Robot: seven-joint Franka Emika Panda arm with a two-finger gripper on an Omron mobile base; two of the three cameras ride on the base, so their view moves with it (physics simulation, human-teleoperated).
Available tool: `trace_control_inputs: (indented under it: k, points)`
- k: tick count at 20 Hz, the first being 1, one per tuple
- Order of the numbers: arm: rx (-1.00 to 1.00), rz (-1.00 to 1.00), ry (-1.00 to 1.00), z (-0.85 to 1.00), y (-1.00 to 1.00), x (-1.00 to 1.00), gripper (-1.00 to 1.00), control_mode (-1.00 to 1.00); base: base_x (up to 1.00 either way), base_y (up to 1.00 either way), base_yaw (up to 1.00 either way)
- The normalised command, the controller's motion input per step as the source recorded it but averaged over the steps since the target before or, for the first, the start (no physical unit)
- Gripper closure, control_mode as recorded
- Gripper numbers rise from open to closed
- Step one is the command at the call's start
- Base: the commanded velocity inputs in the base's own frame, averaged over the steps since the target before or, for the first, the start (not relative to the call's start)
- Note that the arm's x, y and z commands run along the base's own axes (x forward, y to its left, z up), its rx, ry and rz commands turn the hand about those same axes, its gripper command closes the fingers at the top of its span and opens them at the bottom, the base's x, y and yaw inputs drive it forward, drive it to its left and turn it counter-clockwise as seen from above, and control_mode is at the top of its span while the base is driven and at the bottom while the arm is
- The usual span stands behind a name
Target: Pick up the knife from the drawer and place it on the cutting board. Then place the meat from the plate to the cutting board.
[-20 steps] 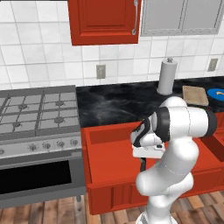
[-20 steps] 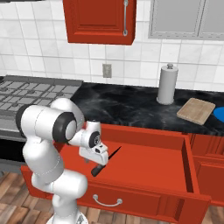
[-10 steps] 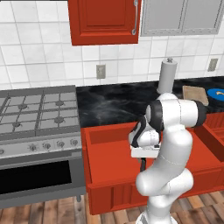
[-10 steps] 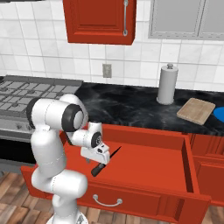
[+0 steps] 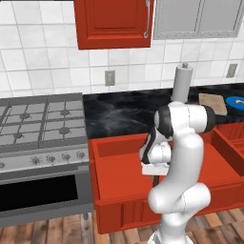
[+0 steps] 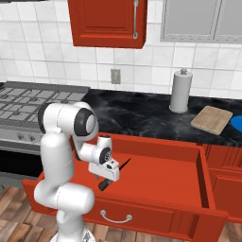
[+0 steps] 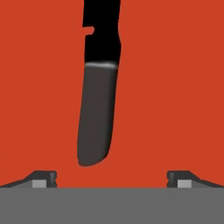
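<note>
The gripper is held wide open above the floor of the drawer, nothing between its fingertips. The knife is seen just ahead of them, lying flat on the red floor: a black blade with a small notch, a pale line at the joint, then a dark grey handle ending in a rounded butt between the two fingertips but short of them. Bare red floor is left on both sides of the knife. The drawer is pulled fully out, with low walls all round. The cutting board and the plate are set well apart from it on the black worktop, beside a paper-towel roll.
</note>
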Motion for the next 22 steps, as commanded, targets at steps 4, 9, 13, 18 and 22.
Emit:
trace_control_inputs:
  k: [4, 9, 13, 18, 22]
  points:
    - [0.0, 0.0, 0.0, -0.27, 0.0, 0.29, -1.0, -1.0, 0.0, 0.0, 0.0]
    - [0.0, 0.0, 0.0, -0.22, 0.0, 0.36, -1.0, -1.0, 0.0, 0.0, 0.0]
    - [0.0, 0.0, 0.0, -0.23, 0.0, 0.38, -1.0, -1.0, 0.0, 0.0, 0.0]
    - [0.0, 0.0, 0.0, -0.19, -0.03, 0.12, -1.0, -1.0, 0.0, 0.0, 0.0]
    - [0.0, 0.0, 0.0, -0.26, -0.02, 0.02, -1.0, -1.0, 0.0, 0.0, 0.0]
